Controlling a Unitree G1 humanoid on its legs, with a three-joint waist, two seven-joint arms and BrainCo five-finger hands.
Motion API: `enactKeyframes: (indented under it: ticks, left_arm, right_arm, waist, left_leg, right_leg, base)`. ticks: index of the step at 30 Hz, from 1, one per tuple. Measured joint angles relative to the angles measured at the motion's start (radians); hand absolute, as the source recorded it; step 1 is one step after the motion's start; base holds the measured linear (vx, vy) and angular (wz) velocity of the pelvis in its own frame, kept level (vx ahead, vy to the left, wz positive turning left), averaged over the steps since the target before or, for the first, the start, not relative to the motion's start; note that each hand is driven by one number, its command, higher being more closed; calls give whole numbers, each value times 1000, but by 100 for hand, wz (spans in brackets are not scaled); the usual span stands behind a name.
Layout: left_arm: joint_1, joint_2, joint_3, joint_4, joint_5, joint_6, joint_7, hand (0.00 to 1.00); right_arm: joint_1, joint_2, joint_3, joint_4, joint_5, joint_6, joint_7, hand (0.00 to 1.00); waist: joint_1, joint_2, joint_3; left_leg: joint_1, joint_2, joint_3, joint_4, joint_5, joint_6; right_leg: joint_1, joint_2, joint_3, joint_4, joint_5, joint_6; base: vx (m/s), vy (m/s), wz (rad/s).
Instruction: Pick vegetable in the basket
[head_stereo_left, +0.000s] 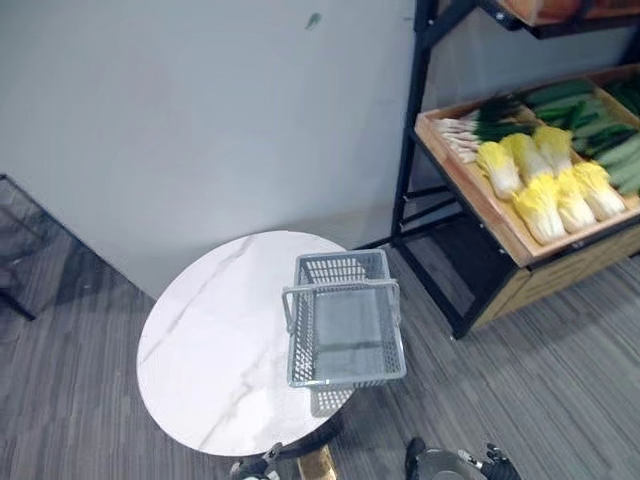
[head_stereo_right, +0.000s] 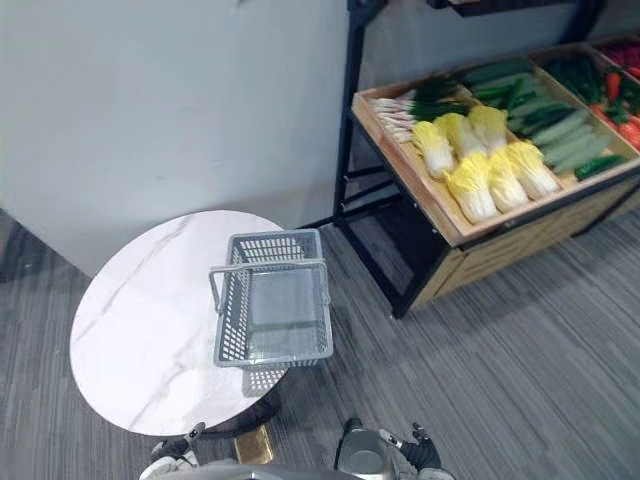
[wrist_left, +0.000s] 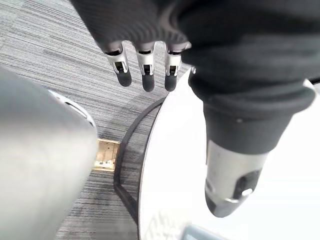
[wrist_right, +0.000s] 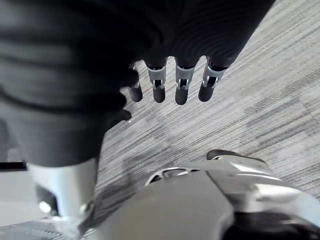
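Observation:
An empty grey plastic basket (head_stereo_left: 299, 345) stands on the right side of a round white marble table (head_stereo_left: 215, 340), its handle (head_stereo_left: 340, 290) lying across the top. Yellow-white napa cabbages (head_stereo_left: 545, 180) lie in a tilted wooden crate (head_stereo_left: 470, 190) on the rack to the right, with leeks (head_stereo_left: 478, 126) and green cucumbers (head_stereo_left: 600, 135) beside them. My left hand (wrist_left: 147, 75) hangs low beside the table's edge (wrist_left: 165, 165), fingers straight and holding nothing. Over the carpet my right hand (wrist_right: 182, 85) hangs with relaxed fingers, also holding nothing.
A black metal shelf frame (head_stereo_left: 408, 150) carries the crate, with a second shelf above it. More red and green vegetables (head_stereo_right: 615, 85) lie further right. Dark furniture legs stand at the far left past the edge of the grey wall. Grey striped carpet (head_stereo_left: 540, 390) lies between table and shelf.

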Motion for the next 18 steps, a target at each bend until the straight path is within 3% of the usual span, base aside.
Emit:
enactKeyframes:
  ticks: [2,6,11,15,18]
  left_arm:
    - [0,7,13,-6,31,7,3,0]
    - [16,31,29,2,38,22,18,0]
    - [71,39,24,2,76,36,16,0]
    - [70,47,2,1,116,36,-12,0]
    - [74,75,-16,1,118,51,-38,0]
  right_arm:
    - [-5,-4,-10,-1,-1,-15,-15,0]
    - [-8,-3,-14,-1,-10,-49,-35,0]
    - [-7,16,-44,-2,-31,-53,-80,0]
    - [-18,15,-50,-2,-95,-30,-157,0]
    - [-48,14,-70,-9,-177,-1,-232,0]
  waist:
    - [2,0,-2]
    - [5,4,-2]
    - [4,-6,3]
    - [4,-3,3]
    - [11,-28,12]
  left_leg:
    - [-22,-30,168,-123,23,39]
    - [-15,-81,139,-303,35,54]
    - [5,-127,150,-380,94,67]
    - [24,-128,152,-468,123,65]
    - [40,-133,164,-507,150,65]
  right_leg:
    - [26,-21,-71,-7,4,9]
    - [30,-12,-109,-105,40,46]
    - [59,-22,-108,-181,91,53]
    - [38,-8,-108,-179,97,49]
    - [28,-7,-100,-172,98,48]
  base:
    - [98,50,117]
    - [41,83,61]
    - [-36,37,3]
    - [-101,-15,-2]
    - [-123,-26,-9]
